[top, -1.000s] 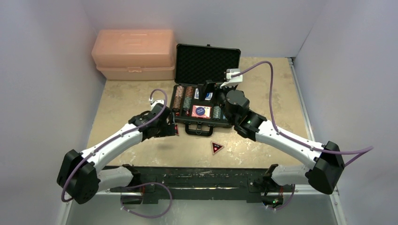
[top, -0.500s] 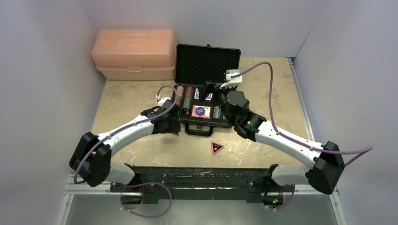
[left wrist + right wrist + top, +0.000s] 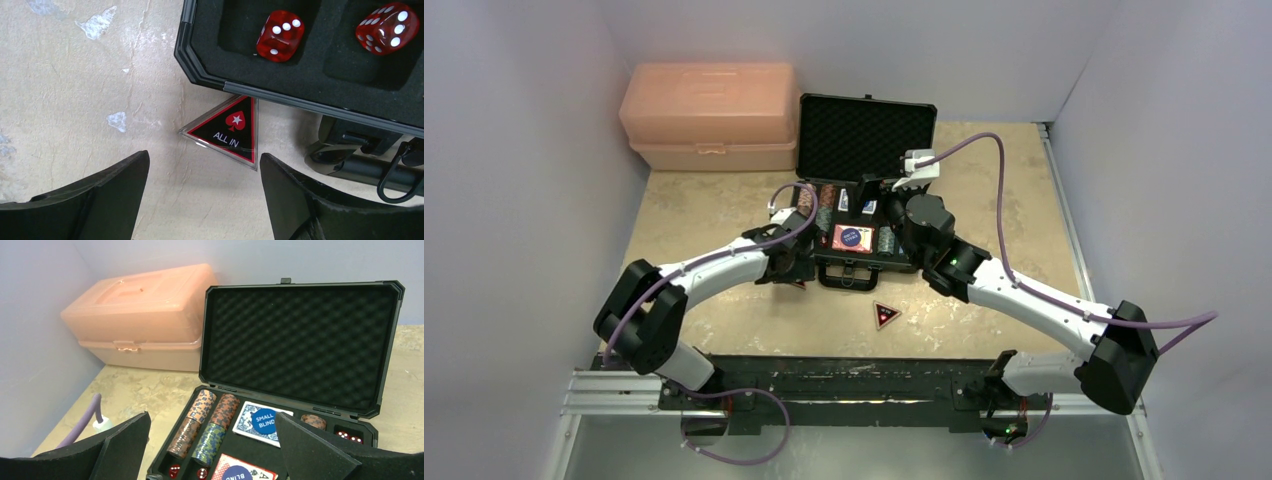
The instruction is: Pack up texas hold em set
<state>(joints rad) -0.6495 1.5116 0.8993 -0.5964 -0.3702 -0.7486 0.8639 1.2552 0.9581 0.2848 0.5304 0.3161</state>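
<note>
The black case [image 3: 807,262] lies open, its foam lid [image 3: 865,135] upright. It holds chip stacks [image 3: 816,212], two card decks [image 3: 852,238] and red dice [image 3: 280,35]. One red "ALL IN" triangular button [image 3: 227,131] lies on the table against the case's front-left corner [image 3: 200,70]. My left gripper [image 3: 204,155] is open and empty just short of it, a finger on each side. A second triangular button [image 3: 885,316] lies in front of the case. My right gripper [image 3: 212,450] is open and empty above the case's tray, facing the lid [image 3: 300,340].
A salmon-pink plastic box [image 3: 709,115] stands at the back left beside the case, also in the right wrist view [image 3: 145,315]. The case's handle [image 3: 360,160] sticks out at its front. Walls close the table on three sides.
My left arm has swung right and forward, bringing its gripper to the case's front-left corner over the triangular button. The right arm has not moved.
</note>
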